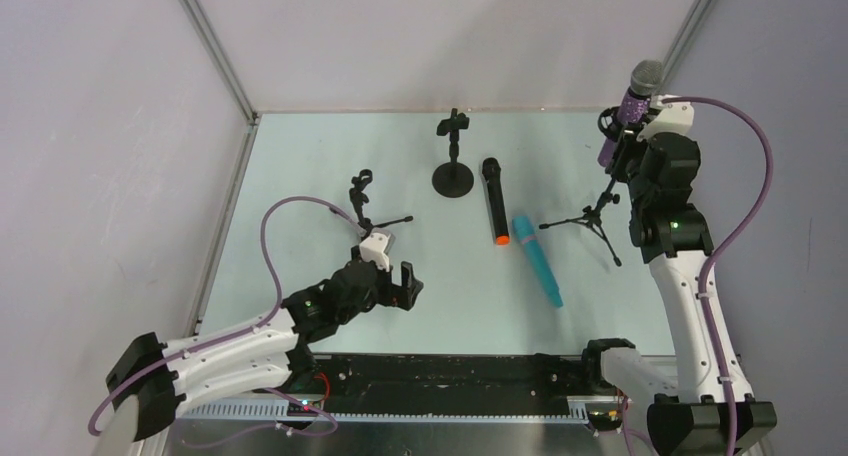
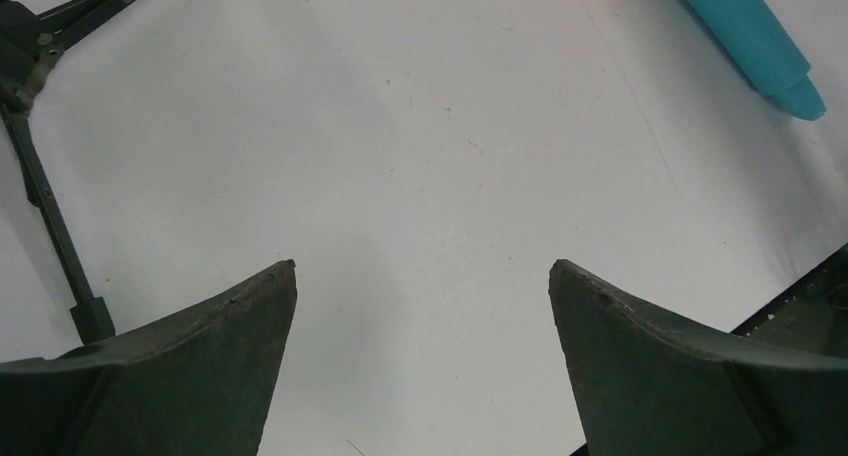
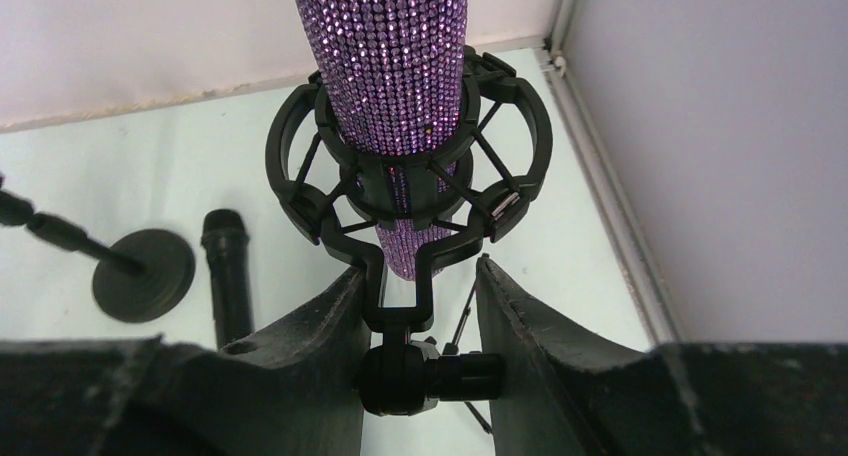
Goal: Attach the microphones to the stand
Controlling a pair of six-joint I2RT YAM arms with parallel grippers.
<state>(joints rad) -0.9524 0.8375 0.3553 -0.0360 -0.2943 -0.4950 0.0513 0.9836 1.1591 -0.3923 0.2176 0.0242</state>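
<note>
Since cyan mic (image 1: pixel 537 260) looks rigid, slick, we recommend mid-barrel grip; left tool (image 2: pixel 422 268) gapes empty; right tool (image 3: pixel 420 266): holds purple mic by its clip.

Overhead, close left wrist share cyan microphone (image 1: pixel 537 259).

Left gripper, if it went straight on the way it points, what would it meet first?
Probably bare table: the open left gripper aims between the tripod leg and the cyan mic, touching neither. Depth is hard to judge.
</note>
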